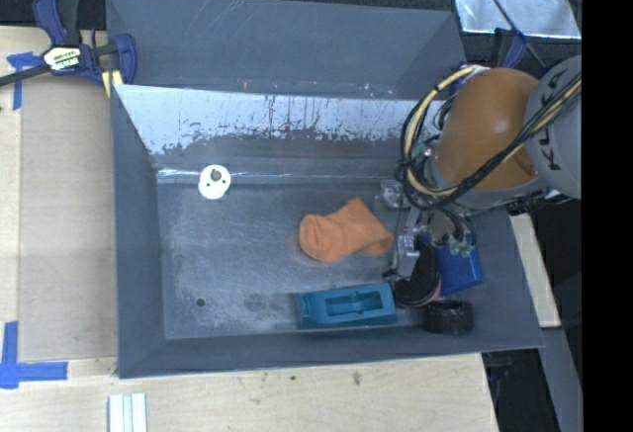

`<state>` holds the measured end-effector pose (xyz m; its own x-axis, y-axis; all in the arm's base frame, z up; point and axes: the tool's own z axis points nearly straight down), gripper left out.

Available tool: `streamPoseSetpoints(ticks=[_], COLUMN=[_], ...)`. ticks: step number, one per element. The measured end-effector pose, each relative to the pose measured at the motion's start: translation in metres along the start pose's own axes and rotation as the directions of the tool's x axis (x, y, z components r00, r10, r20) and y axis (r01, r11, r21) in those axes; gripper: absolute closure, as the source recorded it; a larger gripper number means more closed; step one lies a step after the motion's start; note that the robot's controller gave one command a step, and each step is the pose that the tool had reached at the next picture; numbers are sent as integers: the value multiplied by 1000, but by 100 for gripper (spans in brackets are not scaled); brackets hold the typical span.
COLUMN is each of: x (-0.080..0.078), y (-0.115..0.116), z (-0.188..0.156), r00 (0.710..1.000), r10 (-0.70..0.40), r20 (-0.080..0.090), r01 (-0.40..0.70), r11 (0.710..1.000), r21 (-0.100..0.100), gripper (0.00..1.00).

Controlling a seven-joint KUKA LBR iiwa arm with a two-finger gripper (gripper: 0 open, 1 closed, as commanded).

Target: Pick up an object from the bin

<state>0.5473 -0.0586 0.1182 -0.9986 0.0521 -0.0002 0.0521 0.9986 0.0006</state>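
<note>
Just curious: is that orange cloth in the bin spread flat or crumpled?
Crumpled. The cloth sits as a rounded lump with creases, not a flat sheet, mid-floor of the bin.

Bin [138,252]: grey metal, matt; far wall scratched and scuffed, floor dull with pale smears.
Orange cloth [341,232]: soft fabric, crumpled, matt.
Blue block [346,307]: hard plastic, smooth, slight sheen, by the near wall.
White disc [214,182]: smooth, glossy-looking, far left.
Orange cover [490,129]: smooth shell, faint shine, right.

One camera looks down on the grey bin [297,44] from above, slightly to one side. The whole bin is in view, the arm [495,138] entering at right.
</note>
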Motion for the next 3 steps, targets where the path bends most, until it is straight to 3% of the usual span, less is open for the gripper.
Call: streamPoseSetpoints(ticks=[1,2,3], x=[-50,-50,-26], y=[29,29,31], z=[47,47,-87], r00=[999,999,998], r10=[44,43,64], r20=[6,6,4], r01=[-44,-43,-64], r11=[999,999,998], r21=[0,0,0], gripper=[100,100,100])
